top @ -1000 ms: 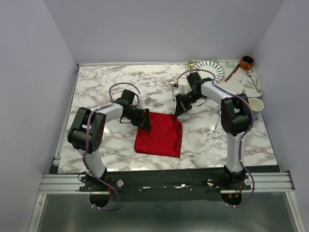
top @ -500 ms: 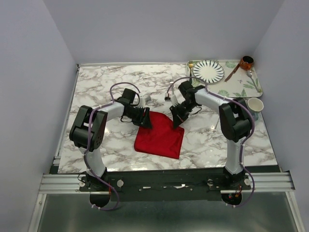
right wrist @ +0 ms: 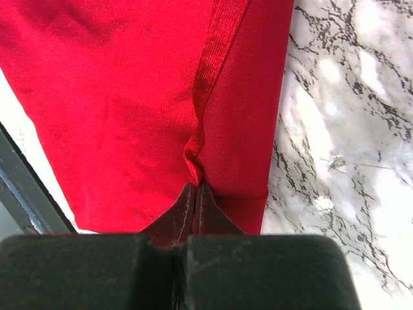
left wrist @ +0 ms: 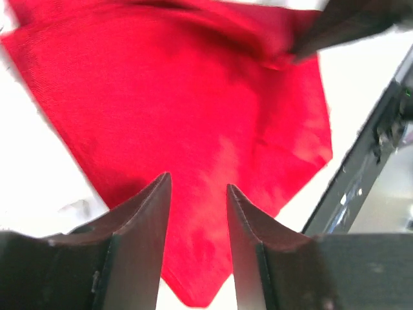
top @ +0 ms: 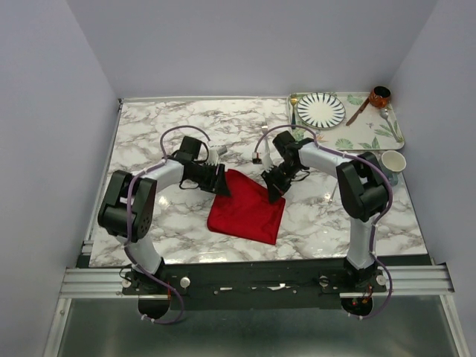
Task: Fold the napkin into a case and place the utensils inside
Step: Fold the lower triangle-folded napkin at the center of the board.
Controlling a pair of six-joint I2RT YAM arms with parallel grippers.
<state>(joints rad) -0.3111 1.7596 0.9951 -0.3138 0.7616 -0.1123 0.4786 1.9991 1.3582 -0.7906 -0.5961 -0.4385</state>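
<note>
At the tabletop's (top: pixel 163 134) centre lay the napkin (top: pixel 245 216). The right tool (top: pixel 274 192) pinched its 1 o'clock hem, and the left tool (top: pixel 223 188), narrowly parted, hovered over its 11 o'clock corner. The cloth spread toward 6 o'clock from both.

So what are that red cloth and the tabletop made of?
The napkin looks like soft woven cloth with a slight sheen: it creases and bunches into a ridge. The table looks like marble or marble-print laminate: white with grey veins.

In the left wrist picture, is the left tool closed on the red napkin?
No, the left tool holds its two fingers apart, and the napkin shows through the open gap between them.
</note>
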